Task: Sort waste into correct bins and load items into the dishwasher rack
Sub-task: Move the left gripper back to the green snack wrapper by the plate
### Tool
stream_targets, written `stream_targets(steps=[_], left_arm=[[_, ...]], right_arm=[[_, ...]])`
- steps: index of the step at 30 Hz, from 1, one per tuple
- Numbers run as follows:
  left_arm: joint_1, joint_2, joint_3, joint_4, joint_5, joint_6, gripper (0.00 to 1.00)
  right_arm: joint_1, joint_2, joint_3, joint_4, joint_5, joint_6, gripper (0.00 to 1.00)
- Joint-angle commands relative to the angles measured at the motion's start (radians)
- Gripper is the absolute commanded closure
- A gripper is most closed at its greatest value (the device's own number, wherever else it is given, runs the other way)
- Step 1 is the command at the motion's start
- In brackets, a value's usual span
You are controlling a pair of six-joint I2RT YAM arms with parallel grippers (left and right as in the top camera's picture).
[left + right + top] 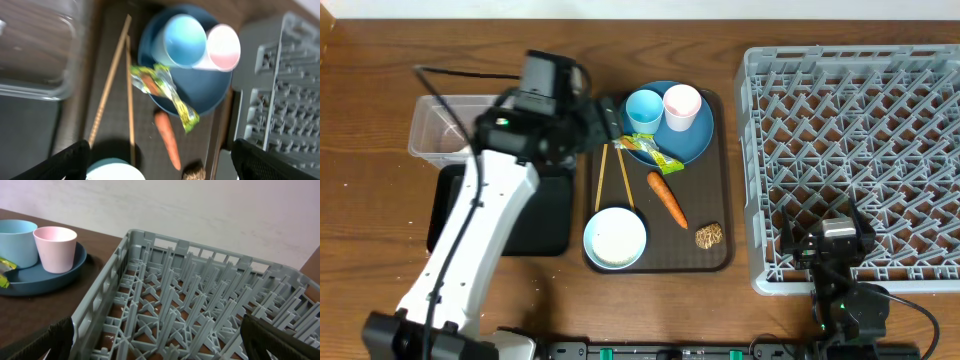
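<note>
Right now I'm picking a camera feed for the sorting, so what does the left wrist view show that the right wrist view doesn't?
Only the left wrist view shows the chopsticks, carrot, brown food piece, bowl and clear tub. Only the right wrist view looks into the dishwasher rack among its pegs, with the pale wall behind. Both show the blue plate, light-blue cup, pink cup, snack wrapper and some of the rack.
</note>
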Motion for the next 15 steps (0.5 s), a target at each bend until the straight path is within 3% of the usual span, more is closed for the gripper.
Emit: stream_targets(steps=[1, 15], left_arm=[[-0.055, 0.039, -0.005, -0.003, -0.058, -0.064, 0.10], [-0.161, 0.246, -0.005, 0.108, -0.063, -0.123, 0.11]], right_arm=[[-0.008, -0.002, -0.001, -0.004, -0.004, -0.006, 0.01], [-0.008, -0.002, -0.001, -0.004, -0.004, -0.006, 0.01]])
